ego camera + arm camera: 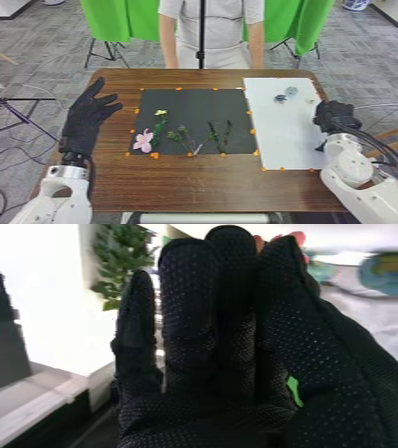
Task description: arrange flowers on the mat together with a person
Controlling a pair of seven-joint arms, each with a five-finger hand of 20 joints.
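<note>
Layout on the table (178, 187) looks deliberate: black mat (194, 107) reads as the display area, white mat (286, 135) at its right as supply, my guess. Orange markers (155, 155) run along the mat edges, probably to keep both from sliding. On the black mat I see the pink flower (142, 142) near the left near corner, the yellow flower (161, 113) just beyond it with its stem toward me, then green sprigs (182, 137) around the middle and darker sprigs (218, 135) to the right of those. Stems point mostly at the near edge, so I take it as a row of blooms fanning away from me. The blue-grey blooms (280, 98) lie on the far part of the white mat, apart from the row, likely spares to be added. My right hand (338, 117) is at the white mat's right edge, which keeps the reach to them short; its fingers are curled closed, and I see a bit of green stem gripped between them and the thumb. Left hand (82, 127) is well left of the black mat, fingers spread, thumb away from them, touching nothing, presumably there to leave the work area free. Next pick needs a fine pinch, I think: small blooms, easily nudged or crushed.
</note>
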